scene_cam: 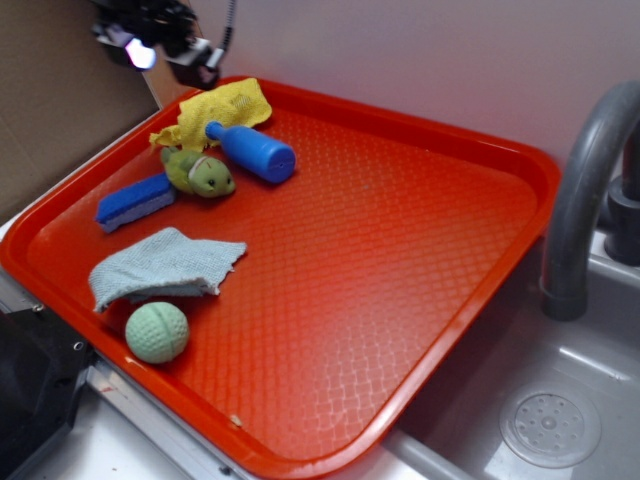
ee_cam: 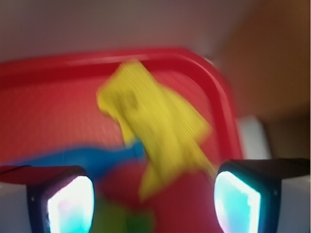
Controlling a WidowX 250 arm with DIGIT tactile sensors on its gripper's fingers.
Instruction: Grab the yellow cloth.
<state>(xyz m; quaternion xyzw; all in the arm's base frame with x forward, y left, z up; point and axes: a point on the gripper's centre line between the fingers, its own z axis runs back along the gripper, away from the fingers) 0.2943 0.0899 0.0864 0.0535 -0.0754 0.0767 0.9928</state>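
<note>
The yellow cloth [scene_cam: 218,112] lies crumpled in the far left corner of the red tray [scene_cam: 420,300], its lower edge touching the neck of the blue bottle [scene_cam: 253,150] (which lies on its side). It is judged light, soft and limp: it should bunch rather than slide, and a raised fold near its middle, clear of the bottle, offers the best hold. Just beside it sit a yellow-green plush toy [scene_cam: 198,172] and a blue sponge [scene_cam: 135,200]; nearer the front, a grey-blue cloth [scene_cam: 160,265] and a pale green ball [scene_cam: 157,331]. The gripper [ee_cam: 154,196] hovers above the corner, fingers [ee_cam: 238,199] spread wide and empty. The wrist view is heavily blurred, so the cloth's folds and frayed edge are indistinct; the arm is cut off at the exterior view's top edge.
</note>
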